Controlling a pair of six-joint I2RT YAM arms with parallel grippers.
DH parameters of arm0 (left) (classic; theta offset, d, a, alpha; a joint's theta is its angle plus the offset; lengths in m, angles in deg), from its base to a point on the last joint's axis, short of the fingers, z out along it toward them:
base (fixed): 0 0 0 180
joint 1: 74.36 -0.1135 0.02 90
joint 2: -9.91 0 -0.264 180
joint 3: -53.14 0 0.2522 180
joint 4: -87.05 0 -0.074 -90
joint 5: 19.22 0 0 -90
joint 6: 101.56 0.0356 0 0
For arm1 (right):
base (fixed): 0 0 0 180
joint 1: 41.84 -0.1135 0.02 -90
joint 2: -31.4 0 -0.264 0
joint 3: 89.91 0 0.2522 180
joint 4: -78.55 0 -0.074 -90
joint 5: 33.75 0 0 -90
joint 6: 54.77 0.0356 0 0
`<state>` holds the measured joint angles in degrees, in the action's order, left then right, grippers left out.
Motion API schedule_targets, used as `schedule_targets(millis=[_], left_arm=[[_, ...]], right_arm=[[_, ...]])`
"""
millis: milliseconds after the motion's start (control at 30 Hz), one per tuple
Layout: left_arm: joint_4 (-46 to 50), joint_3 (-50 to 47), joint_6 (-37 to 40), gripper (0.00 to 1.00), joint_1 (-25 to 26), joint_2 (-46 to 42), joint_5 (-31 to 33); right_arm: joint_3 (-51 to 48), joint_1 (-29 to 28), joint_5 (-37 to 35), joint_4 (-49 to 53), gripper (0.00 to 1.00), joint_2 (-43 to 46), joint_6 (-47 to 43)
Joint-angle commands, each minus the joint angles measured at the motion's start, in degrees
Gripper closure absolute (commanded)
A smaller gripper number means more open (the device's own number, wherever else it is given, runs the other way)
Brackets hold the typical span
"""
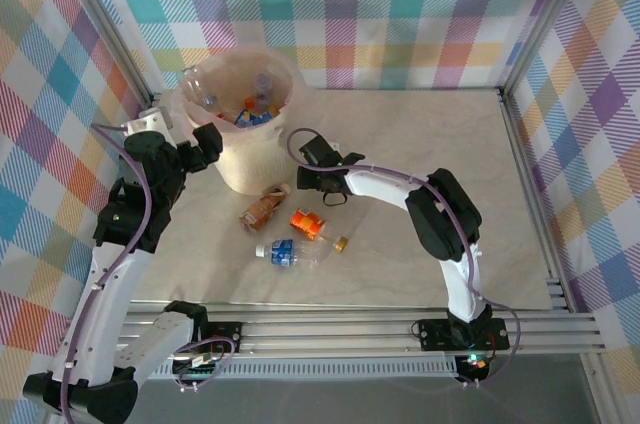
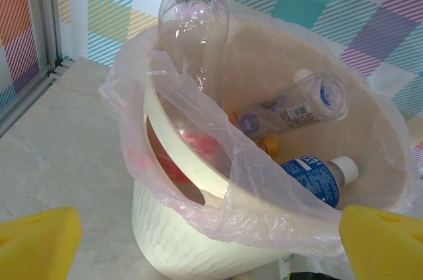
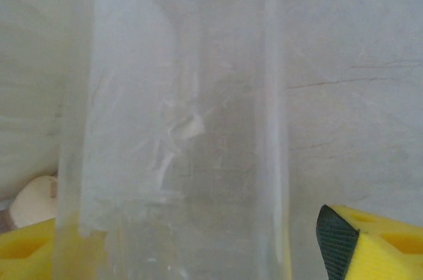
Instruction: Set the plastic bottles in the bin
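Left arm (image 1: 125,219) raised, elbow bent; left hand (image 1: 207,144) spread wide. Right arm (image 1: 440,212) reached leftward, low; right hand (image 1: 318,180) likewise spread.

Clearance around the bin (image 1: 245,169)
I see open table (image 1: 440,144) to its right; three loose bottles (image 1: 308,224) crowd its near side, and an upright bottle (image 2: 193,29) projects above the rim.

From my remote station I see a pale, marble-patterned surface (image 1: 430,144), walled on three sides by pastel plaid cloth (image 1: 380,4). Aluminium rails (image 1: 350,329) run along its near edge, and a slim metal post (image 1: 550,8) rises at the far right corner.
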<state>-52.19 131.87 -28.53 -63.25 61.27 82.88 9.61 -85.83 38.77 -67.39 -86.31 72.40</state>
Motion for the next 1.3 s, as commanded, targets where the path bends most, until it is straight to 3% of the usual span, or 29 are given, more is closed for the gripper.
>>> schedule_targets(millis=[0,133,367,667,900,1267], left_arm=[[-0.4,-0.1,-0.6,0.00,-0.6,-1.2,0.1],[-0.4,-0.1,-0.6,0.00,-0.6,-1.1,0.3],[-0.3,0.1,-0.6,0.00,-0.6,-1.3,0.0],[-0.1,0.8,-0.9,0.00,-0.6,-1.7,-2.2],[-1.3,1.0,-2.1,0.00,-0.6,-2.8,-6.0],[-7.4,1.7,-7.0,0.00,0.1,0.1,-18.8]], right_arm=[[0.3,0.5,-2.3,1.9,0.17,-1.4,-1.9],[1.0,0.6,-3.5,1.7,0.22,-1.9,-3.2],[0.6,0.7,-4.5,0.1,0.42,-1.5,-5.8],[-5.5,0.9,-4.7,-4.4,0.56,6.3,-8.8],[-12.4,2.1,-3.7,-6.7,0.60,17.1,-9.8],[-22.9,5.1,2.7,-10.5,0.60,36.9,-11.0]])
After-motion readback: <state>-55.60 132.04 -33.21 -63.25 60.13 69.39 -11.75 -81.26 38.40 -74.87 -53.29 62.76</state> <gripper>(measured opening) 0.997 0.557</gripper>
